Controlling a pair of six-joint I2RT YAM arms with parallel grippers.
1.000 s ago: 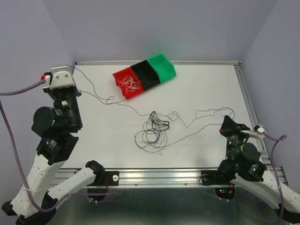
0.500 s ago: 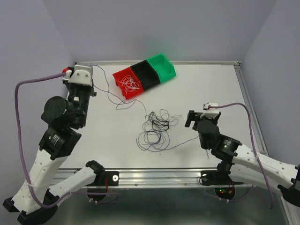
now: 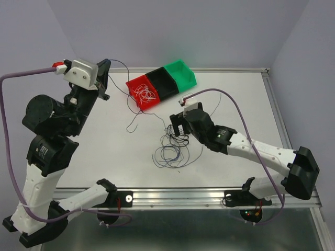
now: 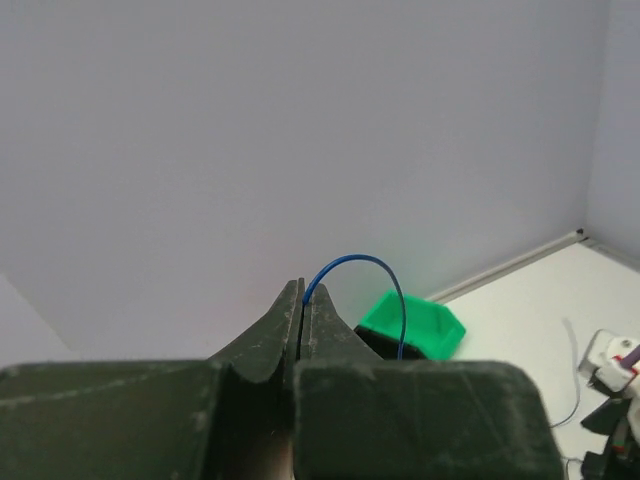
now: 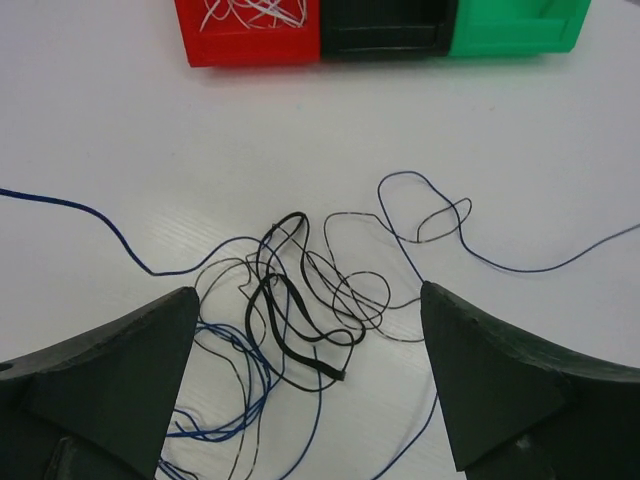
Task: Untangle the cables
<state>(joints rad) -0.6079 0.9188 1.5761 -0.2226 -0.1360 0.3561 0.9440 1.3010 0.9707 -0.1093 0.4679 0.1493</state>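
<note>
Blue, black and dark hair-thin cables (image 3: pixel 171 146) lie in a loose knot near the middle of the white tabletop (image 3: pixel 246 104), loops crossing over one another, with one thicker black loop (image 5: pixel 285 320) lying at the centre of the tangle. One blue cable (image 3: pixel 127 89) leads up out of the heap to your left fingers (image 4: pixel 301 300), which are pressed together on it and raised high above the far left corner; it arcs out of the tips and drops away. Your right fingers (image 3: pixel 178 124) are spread wide and hold nothing, hovering just over the far side of the knot, with the tangle sitting between them in the wrist view. Beyond the knot, a row of three joined bins sits near the far edge: the red bin (image 3: pixel 133 83) holds a wad of white cables (image 3: pixel 145 94), then come the black bin (image 3: pixel 163 83) and the green bin (image 3: pixel 183 73). A long blue strand (image 5: pixel 520 265) trails off to the right. You have bare tabletop to the right of the knot as far as the metal rim (image 3: pixel 277 115), and more on the left.
</note>
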